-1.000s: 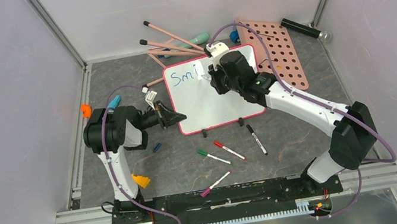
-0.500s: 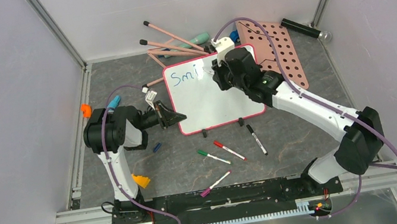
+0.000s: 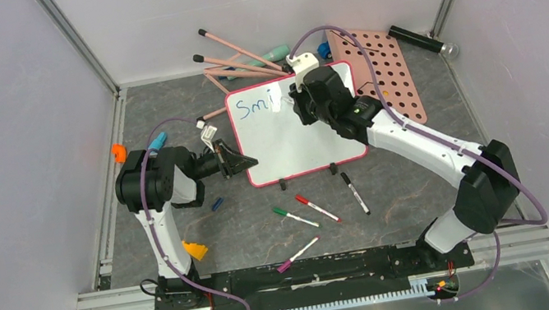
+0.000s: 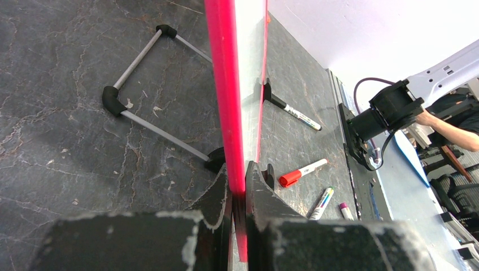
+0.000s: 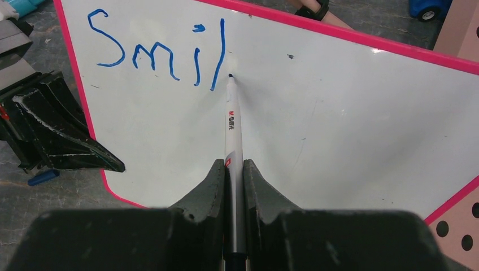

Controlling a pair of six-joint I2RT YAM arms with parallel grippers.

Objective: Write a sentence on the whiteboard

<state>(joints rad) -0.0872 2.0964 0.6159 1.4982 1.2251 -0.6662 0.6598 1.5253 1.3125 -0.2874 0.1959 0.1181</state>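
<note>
The whiteboard (image 3: 286, 141) with its pink-red rim stands tilted at mid-table. Blue handwriting on it reads "Smil" (image 5: 158, 51), at its top left; it also shows in the top view (image 3: 257, 105). My right gripper (image 5: 234, 169) is shut on a white marker (image 5: 232, 121) whose tip rests on the board just right of the "l". In the top view the right gripper (image 3: 302, 100) sits over the board's upper middle. My left gripper (image 4: 237, 183) is shut on the whiteboard's left rim (image 4: 223, 84), also seen in the top view (image 3: 243, 162).
Loose markers lie in front of the board: green (image 3: 294, 217), red (image 3: 318, 208), black (image 3: 354, 192), magenta (image 3: 298, 254). A pink pegboard (image 3: 383, 71) lies at the back right, pink sticks (image 3: 234, 53) behind the board. A blue cap (image 3: 217, 204) lies near the left gripper.
My right gripper shifted slightly right half a second ago, then came back left over the board. An "l" stroke now follows "Smi". The left arm has not moved.
</note>
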